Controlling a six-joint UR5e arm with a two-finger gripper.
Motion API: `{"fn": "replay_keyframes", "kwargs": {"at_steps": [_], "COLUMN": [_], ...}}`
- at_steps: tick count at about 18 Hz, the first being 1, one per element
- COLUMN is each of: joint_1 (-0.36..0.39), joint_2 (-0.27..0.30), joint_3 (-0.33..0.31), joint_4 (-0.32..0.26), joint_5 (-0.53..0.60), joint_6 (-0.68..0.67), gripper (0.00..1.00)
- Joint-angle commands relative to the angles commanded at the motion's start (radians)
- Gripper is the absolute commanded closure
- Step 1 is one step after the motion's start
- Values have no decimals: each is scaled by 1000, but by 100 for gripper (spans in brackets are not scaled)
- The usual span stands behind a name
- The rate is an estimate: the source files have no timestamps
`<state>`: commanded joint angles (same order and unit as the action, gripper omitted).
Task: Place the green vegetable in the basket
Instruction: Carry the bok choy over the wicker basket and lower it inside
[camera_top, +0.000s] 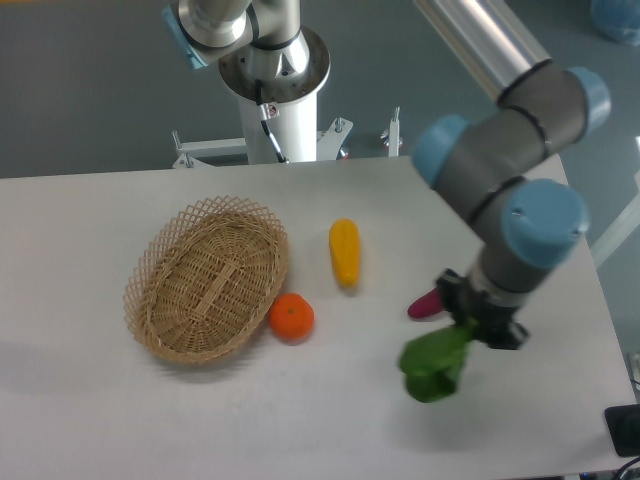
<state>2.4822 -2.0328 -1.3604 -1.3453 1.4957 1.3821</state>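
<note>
Gripper: I see my dark two-finger gripper (468, 328) under the grey and blue wrist, pincer clamped on the stem end of the green vegetable; the fingers themselves are blurred and mostly hidden by the leaves.

Green vegetable: the dark green leafy toy vegetable (433, 361) hangs from the gripper, leaves pointing down and to the left, over the right part of the table. I cannot tell for sure whether its lowest leaf touches the surface; it looks lifted.

Basket: the oval, shallow, light tan woven wicker basket (158, 325) with the openwork lattice rim sits on the left part of the table, well apart from the held vegetable. I see nothing lying in it.

Orange: a small round orange fruit (292, 317) rests just beside the basket's lower right rim, touching it or nearly so.

Yellow vegetable: a yellow oblong vegetable (344, 251) lies lengthwise near the table's middle, between the basket and my arm.

Purple-red vegetable: a purple-red oblong vegetable (423, 304) lies just left of the gripper, partly hidden behind it.

Table: a plain white tabletop (120, 420) carries all of these.
</note>
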Motion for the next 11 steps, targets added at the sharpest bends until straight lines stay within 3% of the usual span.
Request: {"fn": "replay_keyframes", "kwargs": {"at_steps": [3, 7, 11], "joint_1": [-60, -137, -225], "joint_2": [68, 137, 178], "joint_3": [-91, -160, -247], "joint_4": [3, 3, 35], "joint_5": [-9, -12, -11], "joint_6": [0, 3, 8], "gripper": [91, 91, 91]}}
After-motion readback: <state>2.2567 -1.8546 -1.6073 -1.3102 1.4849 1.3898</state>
